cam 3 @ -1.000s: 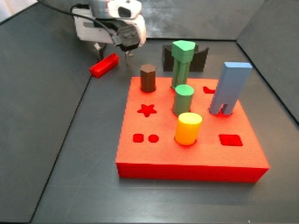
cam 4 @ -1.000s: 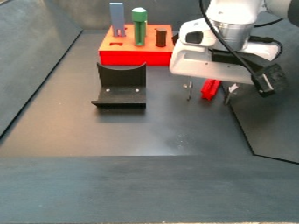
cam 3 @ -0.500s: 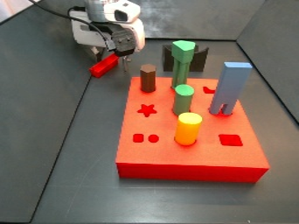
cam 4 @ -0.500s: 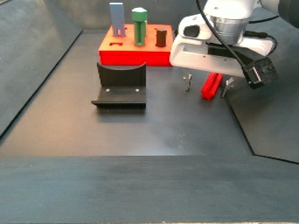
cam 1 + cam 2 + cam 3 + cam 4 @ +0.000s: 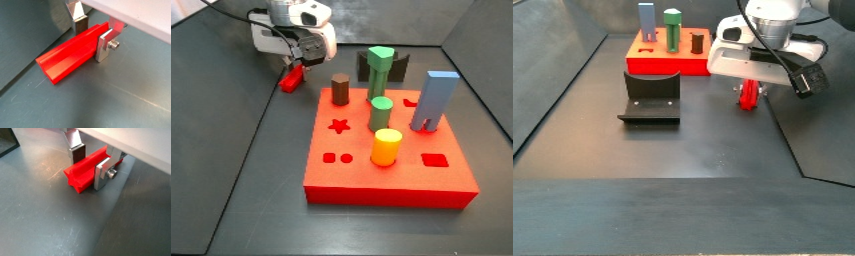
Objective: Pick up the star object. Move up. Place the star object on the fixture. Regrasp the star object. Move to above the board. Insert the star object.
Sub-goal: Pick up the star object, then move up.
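1. Wrist views both show the gripper (image 5: 92, 36) with its fingers (image 5: 101, 174) pressed to the flanks of the star object (image 5: 70, 51)
2. Its long axis runs crosswise between them, low over the floor, well apart from the fixture (image 5: 651, 97)

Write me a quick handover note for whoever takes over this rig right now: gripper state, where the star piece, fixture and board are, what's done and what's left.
Gripper: low over the floor beside the board, fingers on either side of the star object; both wrist views show the pads against it, so it looks shut on it.
Star object: between the fingers, tilted in a side view; whether it has left the floor I cannot tell.
Fixture: on the floor in front of the board, nothing on it.
Board: its star hole is open; other pegs stand in it.
Done: the grasp, apparently.
Left: move up, place on fixture, regrasp, move above board, insert.
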Robot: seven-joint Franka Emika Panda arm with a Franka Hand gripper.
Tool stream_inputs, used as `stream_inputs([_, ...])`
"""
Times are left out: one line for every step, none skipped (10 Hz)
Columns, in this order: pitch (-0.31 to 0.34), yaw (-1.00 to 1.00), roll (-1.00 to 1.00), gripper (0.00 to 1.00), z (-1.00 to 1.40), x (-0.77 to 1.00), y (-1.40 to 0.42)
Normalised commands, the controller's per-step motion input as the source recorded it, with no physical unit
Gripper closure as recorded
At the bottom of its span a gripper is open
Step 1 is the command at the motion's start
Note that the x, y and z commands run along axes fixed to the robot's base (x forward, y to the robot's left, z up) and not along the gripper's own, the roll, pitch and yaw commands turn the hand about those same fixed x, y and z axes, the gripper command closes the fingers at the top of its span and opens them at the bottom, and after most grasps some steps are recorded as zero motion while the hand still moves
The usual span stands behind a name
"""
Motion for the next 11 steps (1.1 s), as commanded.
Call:
stream_inputs([0.0, 0.0, 0.0, 1.0, 0.0, 0.0, 0.0])
stream_inputs([0.0, 0.0, 0.0, 1.0, 0.0, 0.0, 0.0])
stream_inputs([0.0, 0.0, 0.0, 1.0, 0.0, 0.0, 0.0])
stream_inputs([0.0, 0.0, 0.0, 1.0, 0.0, 0.0, 0.0])
stream_inputs([0.0, 0.0, 0.0, 1.0, 0.0, 0.0, 0.0])
stream_inputs([0.0, 0.0, 0.0, 1.0, 0.0, 0.0, 0.0])
stream_inputs([0.0, 0.0, 0.0, 1.0, 0.83, 0.0, 0.0])
stream_inputs([0.008, 0.01, 0.0, 1.0, 0.82, 0.01, -0.02])
stream_inputs([0.049, 0.01, 0.0, 1.0, 0.71, 0.0, -0.02])
stream_inputs([0.075, 0.01, 0.0, 1.0, 0.61, 0.01, -0.01])
stream_inputs([0.084, 0.0, 0.0, 1.0, 0.49, 0.01, 0.0])
